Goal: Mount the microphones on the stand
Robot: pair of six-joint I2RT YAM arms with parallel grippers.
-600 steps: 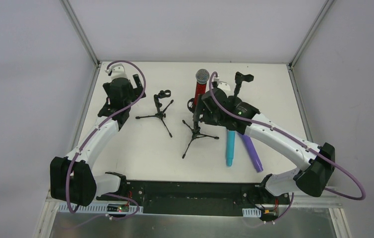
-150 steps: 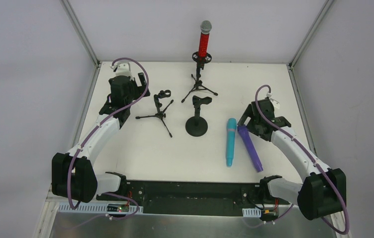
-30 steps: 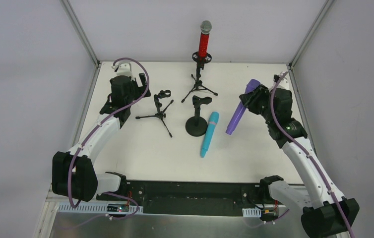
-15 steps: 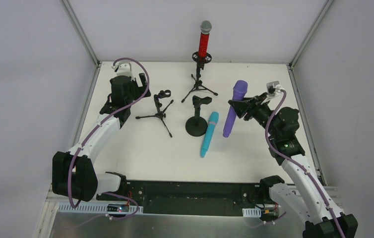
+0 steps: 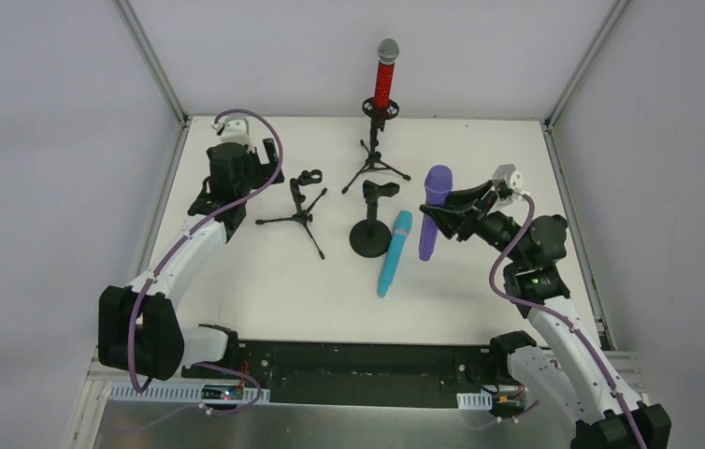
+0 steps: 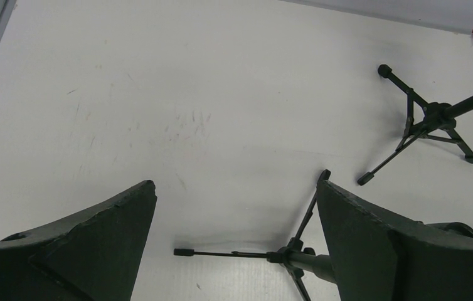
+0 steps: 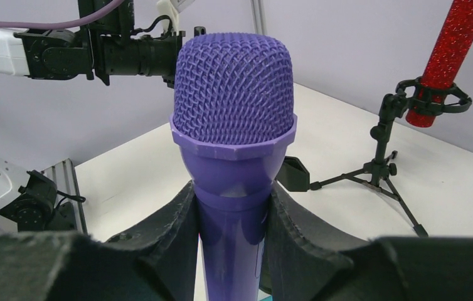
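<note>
One second back the purple microphone slanted away from the right gripper, head out to the far right; now it stands nearly upright, head up, and has been carried leftward toward the middle of the table; the cyan microphone has not moved in that time, nor has the left arm. Three microphones in all: the purple one clamped by its neck, just under the mesh head, between the right gripper's fingers; the cyan one lying flat on the table, left of that hand and nearer the bases; the red microphone upright in a clip well ahead of the hand and to its left. Three stands: the tripod stand bearing the red one; a round-base stand just beyond the cyan one; an upright tripod stand close to the right of the left gripper. The right arm reaches inward, forearm raised, wrist turned level toward the left; the left arm is stretched toward the far left corner, its jaws wide apart and holding nothing.
</note>
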